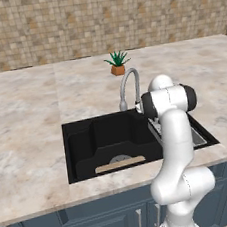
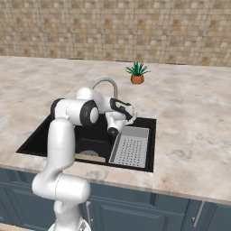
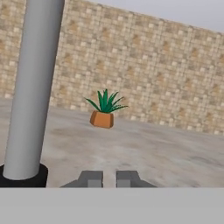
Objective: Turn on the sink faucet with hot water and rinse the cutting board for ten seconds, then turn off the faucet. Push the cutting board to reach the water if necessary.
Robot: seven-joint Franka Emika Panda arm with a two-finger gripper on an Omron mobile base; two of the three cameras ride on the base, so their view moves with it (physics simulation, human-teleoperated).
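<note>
Arching over the back rim of the black sink [image 1: 83, 139], the sink faucet [image 1: 129, 86] is a silver-grey gooseneck on a dark base. The cutting board [image 1: 120, 164], thin and light tan, lies flat at the basin's front edge. The gripper [image 3: 109, 178], jaws nearly closed on nothing, sits just beside the faucet's base, facing a potted plant [image 3: 104, 110].

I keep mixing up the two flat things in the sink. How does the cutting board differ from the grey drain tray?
The cutting board is plain light-tan wood; the drain tray is grey and dotted with holes. The cutting board is a thin strip near the sink's front wall; the drain tray looks broader and sits at the basin's right end. Both are flat rectangles.
</note>
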